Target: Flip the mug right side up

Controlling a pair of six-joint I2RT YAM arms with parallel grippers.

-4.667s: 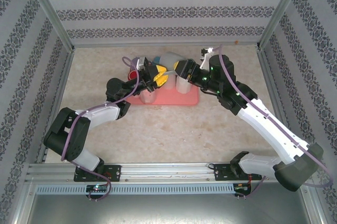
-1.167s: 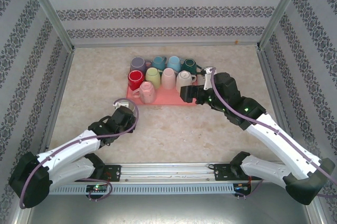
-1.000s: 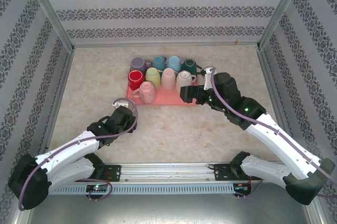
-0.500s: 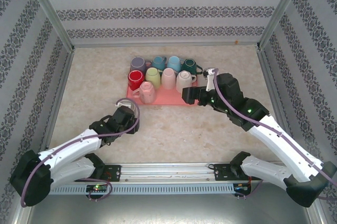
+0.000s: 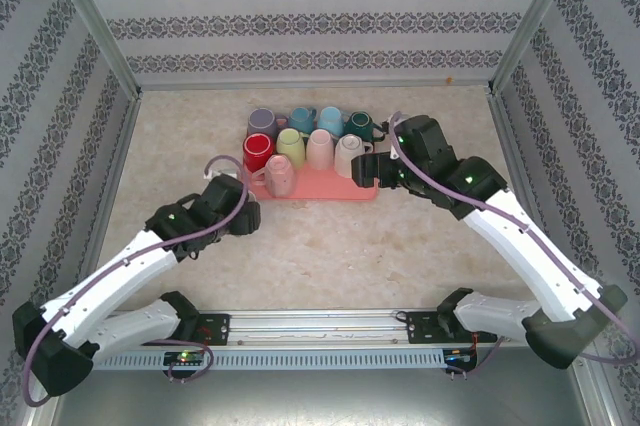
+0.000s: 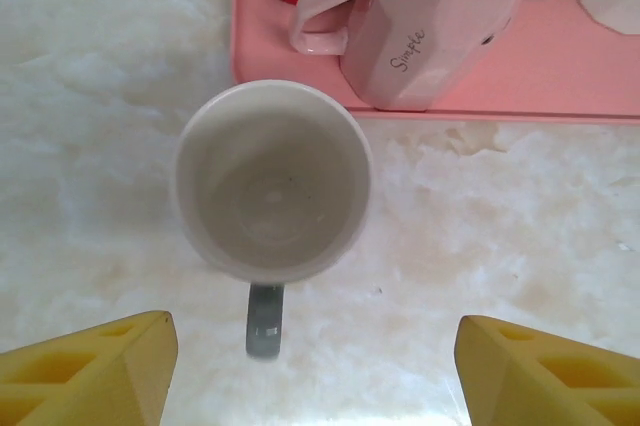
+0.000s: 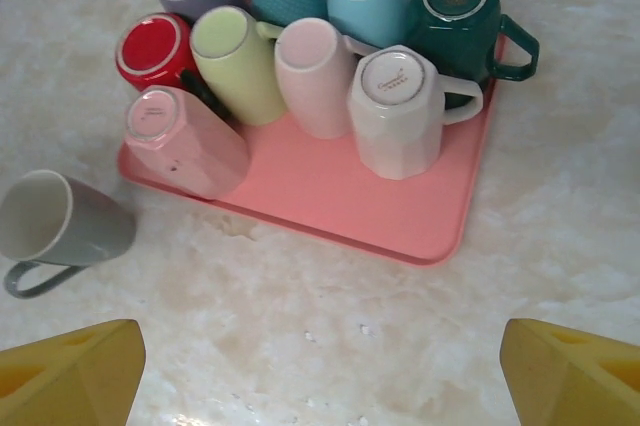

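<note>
Left jaws spread above the upright grey mug (image 6: 272, 181) beside the pink tray (image 6: 560, 86); right jaws spread too

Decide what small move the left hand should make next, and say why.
Probably lift the left hand straight up and clear. The grey mug already stands mouth up on the table beside the pink tray, and the hand's yellow fingers are open, apart from it on either side, so nothing is left to hold.
</note>
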